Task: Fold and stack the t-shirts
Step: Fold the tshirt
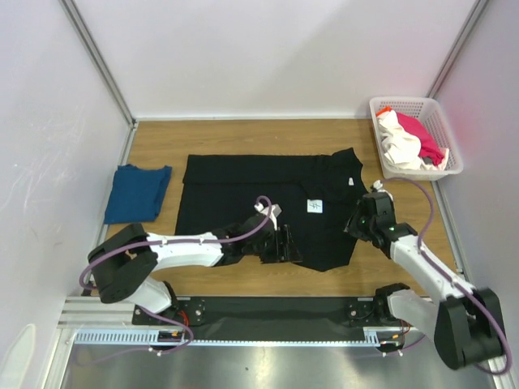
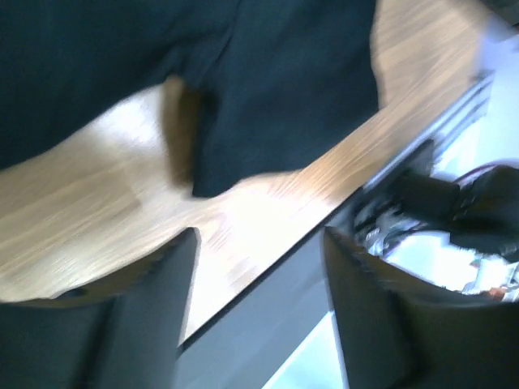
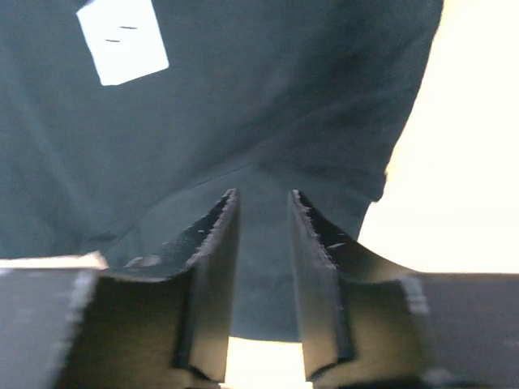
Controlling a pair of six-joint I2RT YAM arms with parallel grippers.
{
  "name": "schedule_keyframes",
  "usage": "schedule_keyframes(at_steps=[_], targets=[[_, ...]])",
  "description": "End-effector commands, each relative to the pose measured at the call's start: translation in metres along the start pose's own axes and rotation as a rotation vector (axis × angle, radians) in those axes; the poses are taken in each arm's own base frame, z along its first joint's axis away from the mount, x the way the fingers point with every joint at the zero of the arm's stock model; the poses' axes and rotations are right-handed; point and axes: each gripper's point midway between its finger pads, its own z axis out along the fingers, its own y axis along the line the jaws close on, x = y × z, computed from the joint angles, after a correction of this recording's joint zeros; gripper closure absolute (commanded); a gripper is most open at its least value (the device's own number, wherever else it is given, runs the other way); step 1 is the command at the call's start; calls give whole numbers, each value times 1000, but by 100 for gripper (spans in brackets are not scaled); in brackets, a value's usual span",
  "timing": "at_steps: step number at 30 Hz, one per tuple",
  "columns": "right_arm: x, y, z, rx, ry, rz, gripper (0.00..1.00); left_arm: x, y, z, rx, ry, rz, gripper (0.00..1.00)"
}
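Nearest the arm bases, the left tool (image 1: 280, 243) sits low over the near hem of the black t-shirt (image 1: 243, 186). Its wrist view is blurred, but it shows the left tool (image 2: 259, 239) with its jaws spread wide and nothing between them. Only bare worktop (image 2: 122, 162) lies under the gap, and the edge of the black t-shirt (image 2: 284, 81) hangs just beyond, one corner jutting toward the camera.

To the right, the right tool (image 1: 357, 220) is at the shirt's right edge. From above its jaws cannot be made out. The wrist view shows the right tool (image 3: 263, 194) with its jaws narrowly parted and dark cloth of the black t-shirt (image 3: 243, 97) filling the view past the tips. I cannot tell whether any cloth is pinched. That view also gives the white tag (image 3: 122, 40) large and square, whereas from above the white tag (image 1: 315, 207) is only a small patch.

The black shirt lies flat across the middle of the worktop (image 1: 243, 134), wide and mostly smooth, with a sleeve at its far right corner.

Only the overhead view shows the rest. The dark blue t-shirt (image 1: 138, 193) lies folded, apart from the black one on its left. At the far right corner is the white basket (image 1: 448, 138), which holds the crumpled white t-shirt (image 1: 397, 142) and the pink-red t-shirt (image 1: 423, 134).
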Motion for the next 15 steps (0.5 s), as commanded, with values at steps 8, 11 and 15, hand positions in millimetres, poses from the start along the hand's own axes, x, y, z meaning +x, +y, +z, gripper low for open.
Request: schedule_keyframes(at_steps=[8, 11, 15], targets=[[-59, 29, -31, -25, -116, -100, 56, -116, 22, -78, -264, -374, 283, 26], [-73, 43, -12, -42, -125, -106, 61, -163, 60, -88, -359, -460, 204, 31], [-72, 38, 37, 16, -76, -92, 80, -199, 116, -90, -492, -503, 101, 62]])
